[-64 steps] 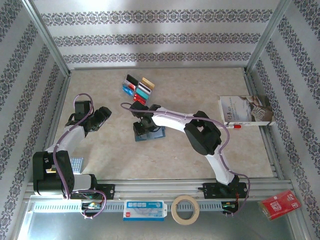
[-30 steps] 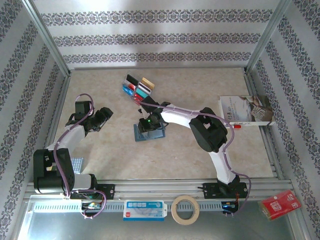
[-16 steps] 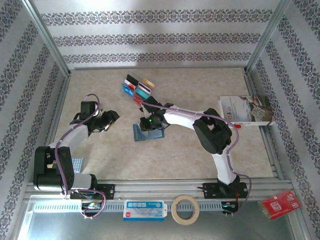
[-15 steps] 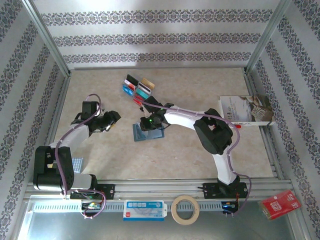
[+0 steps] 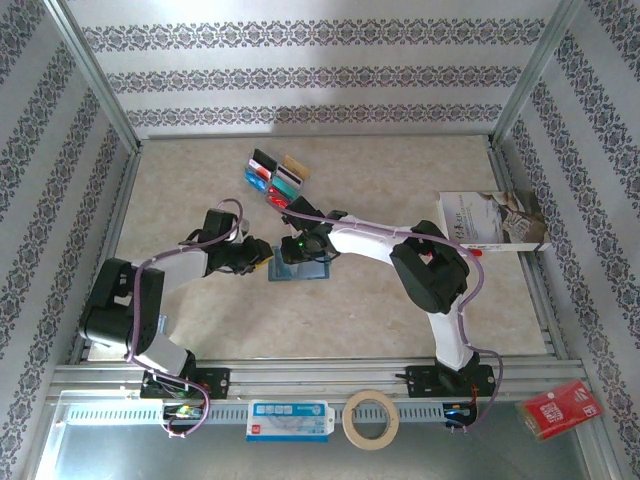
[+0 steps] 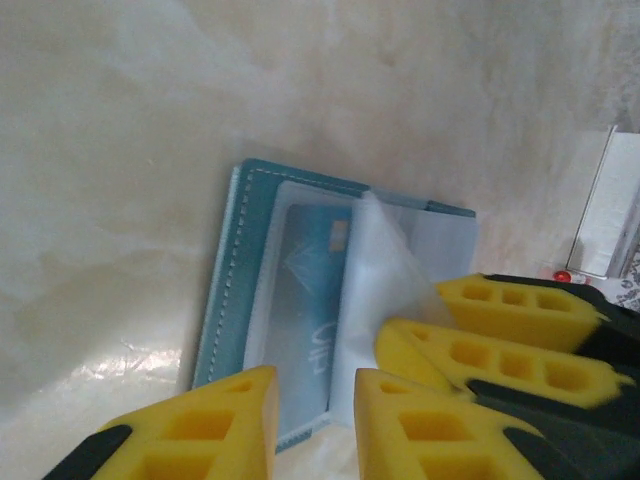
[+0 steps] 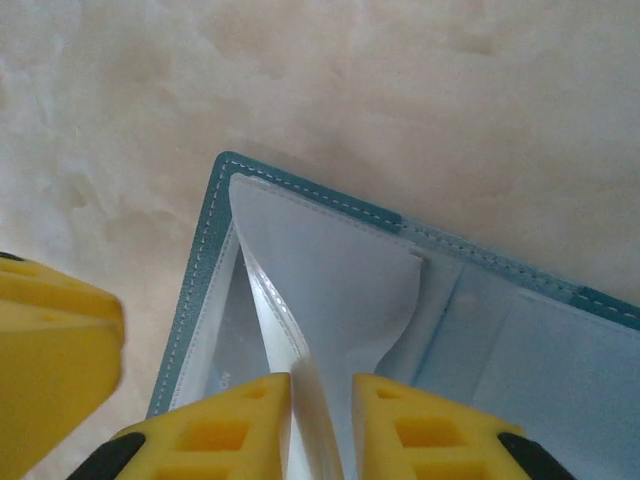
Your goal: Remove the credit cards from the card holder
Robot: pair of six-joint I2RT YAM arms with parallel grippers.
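The card holder (image 5: pixel 308 271) lies open mid-table, slate-blue, with clear sleeves inside. In the left wrist view a blue credit card (image 6: pixel 305 290) sits inside one sleeve of the card holder (image 6: pixel 222 280). My right gripper (image 5: pixel 298 241) hangs over the holder's top, narrowly open. A lifted clear sleeve leaf (image 7: pixel 330 270) stands between the jaws of the right gripper (image 7: pixel 320 390), against the left finger. My left gripper (image 5: pixel 262 258) is at the holder's left edge, and the left gripper (image 6: pixel 315 385) is open on a small gap with nothing in it. Several loose credit cards (image 5: pixel 275 172) lie farther back.
A white-and-brown booklet (image 5: pixel 490 220) lies at the right edge of the table. A red packet (image 5: pixel 560 408), a tape roll (image 5: pixel 370 418) and a white label box (image 5: pixel 288 420) sit on the near rail. The two grippers are close together over the holder.
My left arm swung right from the open table to the holder's left edge, its jaws narrowing. My right gripper stayed over the holder with the sleeve leaf.
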